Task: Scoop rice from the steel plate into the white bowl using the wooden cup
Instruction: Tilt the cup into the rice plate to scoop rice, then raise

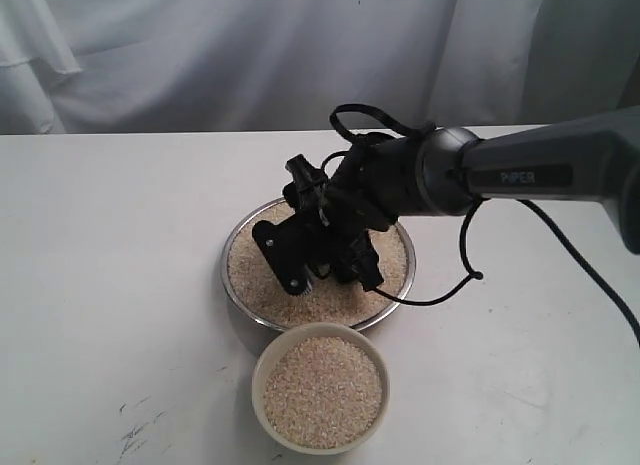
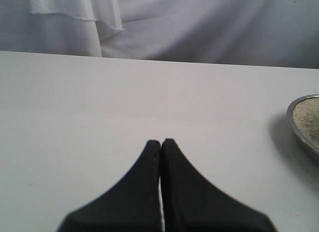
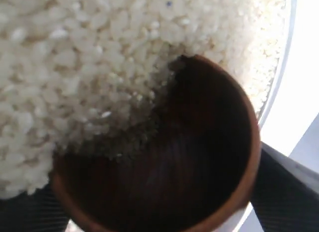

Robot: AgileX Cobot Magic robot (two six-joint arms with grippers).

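Nearest, the white bowl (image 1: 256,390) sits just beside the steel plate (image 1: 226,275) and holds rice (image 1: 322,390) almost to its rim, so another full cup would likely spill grains onto the desk (image 1: 100,285). Behind it, the right claw (image 1: 325,265) pinches the wooden cup (image 3: 199,157), which is tipped mouth-first into the plate's rice with grains sliding inside. The cup looks smooth and rounded. Pushing hard through the heap could twist it in the grip, shove grains over the plate's thin rim, or nudge the plate against the bowl. Off to the side, the left claw (image 2: 160,147) is pressed together and empty above the desk, apart from the plate, so it steadies nothing
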